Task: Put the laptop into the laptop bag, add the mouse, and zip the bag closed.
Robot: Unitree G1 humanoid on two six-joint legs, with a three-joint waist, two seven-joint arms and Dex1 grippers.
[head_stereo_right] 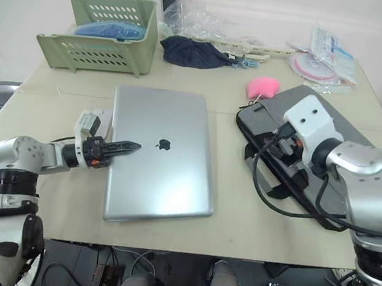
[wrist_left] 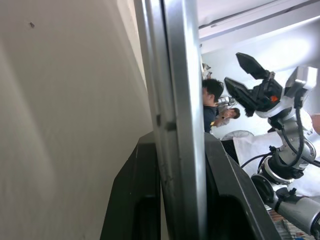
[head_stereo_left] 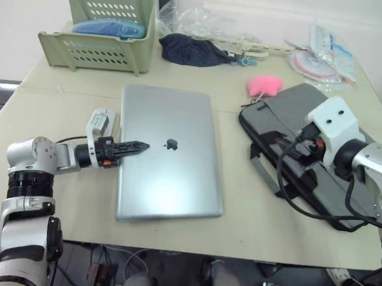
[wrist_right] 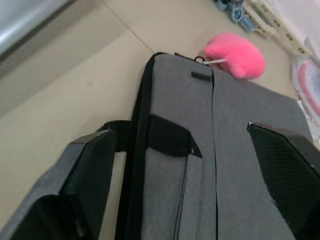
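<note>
Laptop (head_stereo_left: 169, 154), stiff and slick, pinched at its left edge by left gripper (head_stereo_left: 134, 147); right gripper (wrist_right: 190, 165) jaws spread over laptop bag (wrist_right: 200, 125).

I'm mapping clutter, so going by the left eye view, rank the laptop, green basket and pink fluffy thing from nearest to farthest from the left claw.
1. Laptop: left claw clamps its left edge.
2. Green basket: far left corner.
3. Pink fluffy thing: far side, by the laptop bag.

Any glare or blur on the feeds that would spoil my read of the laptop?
Left eye view: a soft bright sheen on the laptop lid below its logo, edges still clear. Left wrist view: the laptop edge and left gripper sit too close, soft, against a bright background. Right wrist view: the laptop bag is readable, the black fingers blurred.
</note>
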